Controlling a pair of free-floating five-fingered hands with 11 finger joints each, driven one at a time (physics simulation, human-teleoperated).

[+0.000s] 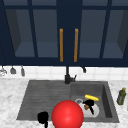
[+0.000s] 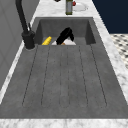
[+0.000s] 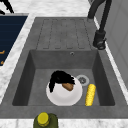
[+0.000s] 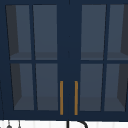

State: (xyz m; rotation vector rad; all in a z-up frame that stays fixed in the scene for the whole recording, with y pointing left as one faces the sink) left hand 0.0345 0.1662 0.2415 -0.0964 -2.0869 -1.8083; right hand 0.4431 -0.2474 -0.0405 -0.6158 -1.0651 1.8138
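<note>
The right hand (image 1: 88, 103) hung low in the sink basin (image 3: 37, 75), over a white plate (image 3: 63, 96) that lay flat on the basin floor. Its fingers were curled down round a small brown lump (image 3: 68, 86) resting on the plate's far side; what the lump was could not be made out, though it looked like a bit of food. In the left side view the same hand (image 2: 65, 36) showed as a dark shape just past the basin's near wall, with the plate's white edge under it.

Judged from its look, the brown lump was light and probably soft, so a gentle pinch from above at its middle would suit it better than a hard squeeze. The plate beneath was likely stiff, smooth and breakable, and lying flat it offered only its rim for a hold; it might slide on the basin floor if pushed sideways.

Beside the plate, towards the tap (image 3: 100, 37), lay a yellow corn cob (image 3: 90, 94), apart from the hand, with the drain (image 3: 82, 80) at the plate's rim. A green bottle (image 1: 121, 96) stood on the bench (image 1: 10, 100) to the right of the sink.

The left hand (image 1: 43, 117) floated over the front edge of the draining board (image 2: 65, 75), next to a large red ball (image 1: 67, 114); whether its fingers were spread or closed I could not tell.
</note>
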